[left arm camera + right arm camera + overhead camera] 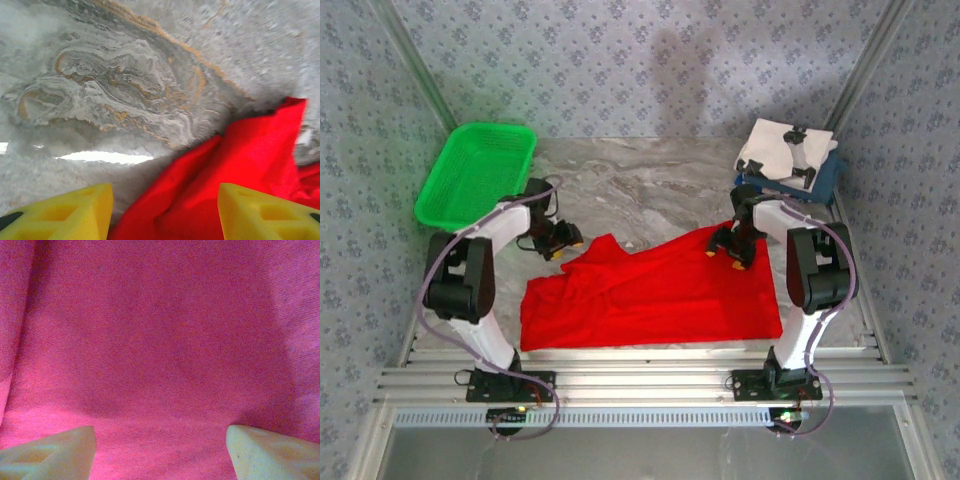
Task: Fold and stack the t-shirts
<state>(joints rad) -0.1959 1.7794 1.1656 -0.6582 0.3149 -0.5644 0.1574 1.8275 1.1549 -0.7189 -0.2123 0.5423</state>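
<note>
Standing at the far left corner of the grey marble-patterned table [650,185], the bright green plastic mesh basket [472,172] is well apart from the work, probably so the middle stays free for folding. Toward the centre from it, the left gripper [563,244] [162,195] hangs low over the far left corner of the bright red cloth t-shirt [660,295]. Its yellow fingers [75,210] are spread with nothing pinched, and the cloth edge lies beneath them, a fair spot for taking a corner. The shirt lies across the table's near middle with no print showing. It is rumpled along its far edge and not yet folded square. The right gripper [735,255] [160,435] sits over the shirt's far right part, its fingers likewise spread above flat red cloth, perhaps to pin or pick it. At the far right corner, a folded white t-shirt [782,150] lies on a folded dark blue t-shirt [827,180], the stack the red one should join.
</note>
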